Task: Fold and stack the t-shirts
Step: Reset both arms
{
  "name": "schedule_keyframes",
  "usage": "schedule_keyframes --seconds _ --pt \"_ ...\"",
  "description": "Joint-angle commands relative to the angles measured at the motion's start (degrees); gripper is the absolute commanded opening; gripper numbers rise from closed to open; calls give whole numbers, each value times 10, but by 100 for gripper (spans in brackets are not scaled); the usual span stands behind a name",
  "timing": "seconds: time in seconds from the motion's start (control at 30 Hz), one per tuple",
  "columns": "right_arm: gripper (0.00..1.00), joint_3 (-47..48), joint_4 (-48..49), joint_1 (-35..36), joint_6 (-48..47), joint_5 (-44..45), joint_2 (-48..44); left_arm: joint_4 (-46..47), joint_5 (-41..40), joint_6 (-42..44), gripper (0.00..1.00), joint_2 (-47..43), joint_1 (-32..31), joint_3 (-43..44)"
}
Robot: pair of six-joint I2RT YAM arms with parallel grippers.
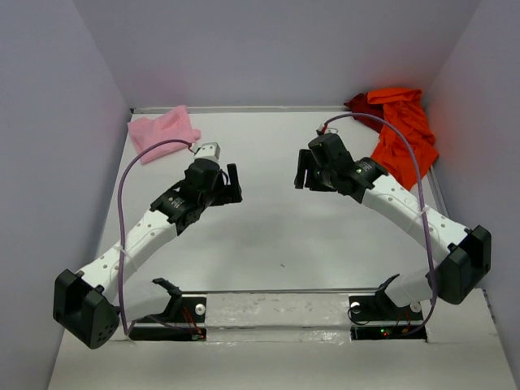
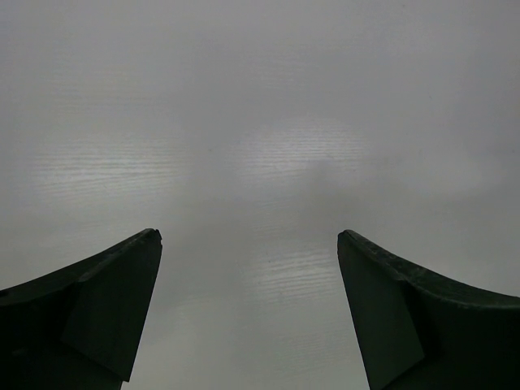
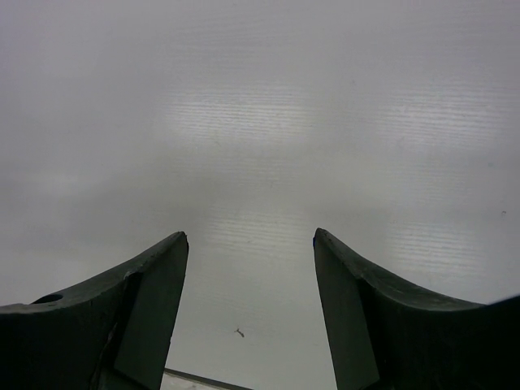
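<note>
At the far right of the table [image 1: 268,236] I see the orange-red t-shirt [image 1: 404,134] hiding most of the dark red t-shirt [image 1: 357,102]; the pink t-shirt [image 1: 165,130] lies far left. Left gripper [image 1: 233,184] and right gripper [image 1: 302,172] gape empty mid-table.

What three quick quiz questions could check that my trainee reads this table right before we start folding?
1. True or false: the left gripper and the right gripper are both open and empty.
2. The pink t-shirt lies in which corner of the table? A far left, B far right, C near left.
3. Which t-shirt touches the orange-red t-shirt?
Key: 1 true; 2 A; 3 the dark red t-shirt.
</note>
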Motion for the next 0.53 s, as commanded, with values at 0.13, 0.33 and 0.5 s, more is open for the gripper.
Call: schedule_keyframes --seconds 0.13,0.33,0.5 --pt "69 -3 7 4 2 38 -43 -8 4 -5 99 -13 -15 8" --pt "69 -6 -3 4 14 34 -44 -17 10 -21 99 -2 -24 24" --pt "67 -16 -4 4 6 21 -42 -16 12 -31 99 -11 -25 28"
